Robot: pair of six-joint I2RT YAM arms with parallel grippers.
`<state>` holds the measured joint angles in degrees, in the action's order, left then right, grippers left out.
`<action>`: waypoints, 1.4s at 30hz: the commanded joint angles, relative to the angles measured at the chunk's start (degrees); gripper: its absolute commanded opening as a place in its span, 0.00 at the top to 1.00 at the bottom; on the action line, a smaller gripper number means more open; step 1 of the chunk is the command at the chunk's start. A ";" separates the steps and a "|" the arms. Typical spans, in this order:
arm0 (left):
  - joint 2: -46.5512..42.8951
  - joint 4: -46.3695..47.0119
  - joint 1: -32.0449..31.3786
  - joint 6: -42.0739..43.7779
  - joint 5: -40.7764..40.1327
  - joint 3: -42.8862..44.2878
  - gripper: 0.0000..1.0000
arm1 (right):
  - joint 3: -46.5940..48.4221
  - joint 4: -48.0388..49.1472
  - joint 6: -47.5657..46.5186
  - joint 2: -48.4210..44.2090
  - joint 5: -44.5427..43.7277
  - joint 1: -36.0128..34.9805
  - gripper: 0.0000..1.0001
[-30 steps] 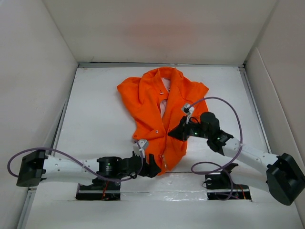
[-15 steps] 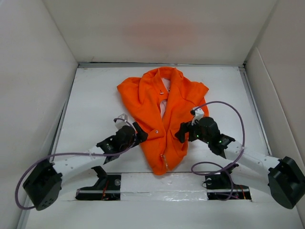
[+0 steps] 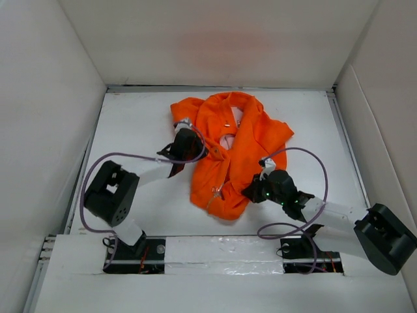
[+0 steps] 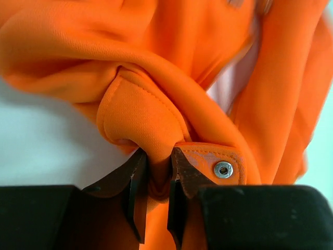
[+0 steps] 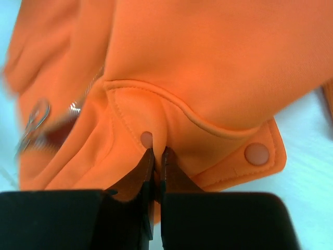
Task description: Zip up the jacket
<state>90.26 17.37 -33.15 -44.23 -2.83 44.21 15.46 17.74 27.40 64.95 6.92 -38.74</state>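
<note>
The bright orange jacket [image 3: 241,150] lies rumpled in the middle of the white table, with pale lining showing at its open neck. Its zipper pull [image 3: 215,193] hangs near the lower front edge and shows blurred in the right wrist view as the metal pull [image 5: 32,124]. My left gripper [image 3: 187,140] is at the jacket's upper left side, shut on a thick fold of the orange fabric [image 4: 140,114]; my left gripper [image 4: 158,156] pinches it between both jaws. My right gripper [image 3: 253,192] is at the lower right hem, and my right gripper [image 5: 156,152] is shut on a thin pleat beside a snap button [image 5: 257,154].
White walls [image 3: 52,98] enclose the table on the left, back and right. Purple cables [image 3: 306,156] loop over both arms. The arm bases [image 3: 137,251] sit in a taped strip along the near edge. Bare table [image 3: 130,124] lies left of the jacket.
The left arm swung from the jacket's bottom hem up to its upper left side and shut on a fold. The right gripper dropped to the lower right hem and stayed shut. The jacket bunched up.
</note>
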 commanded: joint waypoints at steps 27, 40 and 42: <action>-52.44 -23.42 -1.13 -6.66 -6.84 -28.21 0.94 | 23.64 -9.04 -15.18 3.76 10.83 -10.57 0.55; -44.37 -18.94 -1.13 -4.29 -4.20 -26.37 0.47 | 38.93 -0.16 -10.70 36.90 5.47 -7.84 0.07; -45.43 -19.56 -1.13 -3.50 -4.90 -25.05 0.47 | 39.20 4.57 -8.42 39.02 7.93 -7.84 0.11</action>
<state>46.54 -3.14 -34.09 -49.63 -7.33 15.84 52.18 14.76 16.67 102.52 11.73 -46.87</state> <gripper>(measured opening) 0.532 0.898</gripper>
